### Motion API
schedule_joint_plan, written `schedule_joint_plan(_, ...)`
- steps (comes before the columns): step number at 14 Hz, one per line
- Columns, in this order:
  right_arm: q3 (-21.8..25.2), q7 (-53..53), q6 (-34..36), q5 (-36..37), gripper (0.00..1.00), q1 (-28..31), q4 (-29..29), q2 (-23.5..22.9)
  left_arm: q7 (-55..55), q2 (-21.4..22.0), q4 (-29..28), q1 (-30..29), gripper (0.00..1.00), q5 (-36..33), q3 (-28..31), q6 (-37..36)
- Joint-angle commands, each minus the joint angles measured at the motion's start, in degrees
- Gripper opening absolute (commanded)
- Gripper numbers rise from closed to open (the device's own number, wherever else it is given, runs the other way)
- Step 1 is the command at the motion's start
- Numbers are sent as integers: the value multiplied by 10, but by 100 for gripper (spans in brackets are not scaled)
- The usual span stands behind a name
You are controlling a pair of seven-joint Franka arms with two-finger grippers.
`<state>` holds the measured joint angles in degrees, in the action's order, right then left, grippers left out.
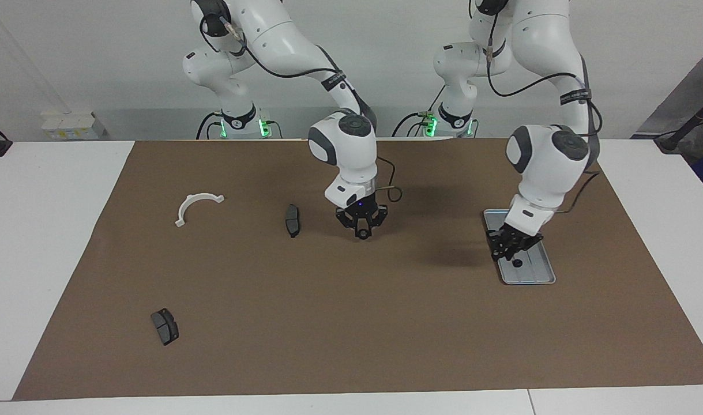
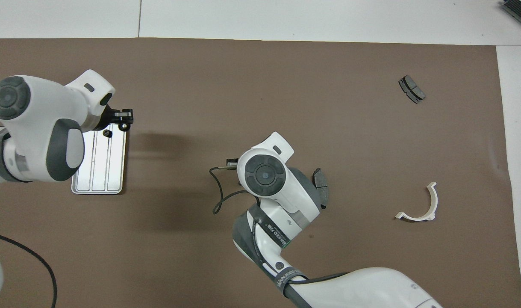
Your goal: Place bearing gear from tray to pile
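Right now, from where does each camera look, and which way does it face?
Facing view: high across the table, looking at the robots; most of both arms shows, bases included, down to the left gripper and right gripper.
Overhead view: high above the robots' end, looking forward and steeply down; only the arms' outer ends show, coming in from the left edge and the bottom.
Shared: both show the tray, white bracket and brake pads, half a turn apart.
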<state>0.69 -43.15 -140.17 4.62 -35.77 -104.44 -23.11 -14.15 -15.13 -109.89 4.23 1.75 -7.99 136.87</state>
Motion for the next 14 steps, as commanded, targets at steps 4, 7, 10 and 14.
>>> schedule_joint_plan(4, -8, 105, -1, 11, 0, 138, -94, 93, -182, -17, -11, 142, 11, 7, 7, 89)
schedule_joint_plan(7, -8, 217, -3, 1, 0, 226, -122, 109, -247, -16, -47, 209, 19, 7, 7, 140)
schedule_joint_plan(10, -9, 340, -3, -40, 0, 305, -134, 110, -264, -10, -63, 249, 74, 7, 8, 145)
schedule_joint_plan(14, -8, 462, -3, -91, 0, 376, -176, 123, -254, -11, -53, 243, 100, 5, 10, 136)
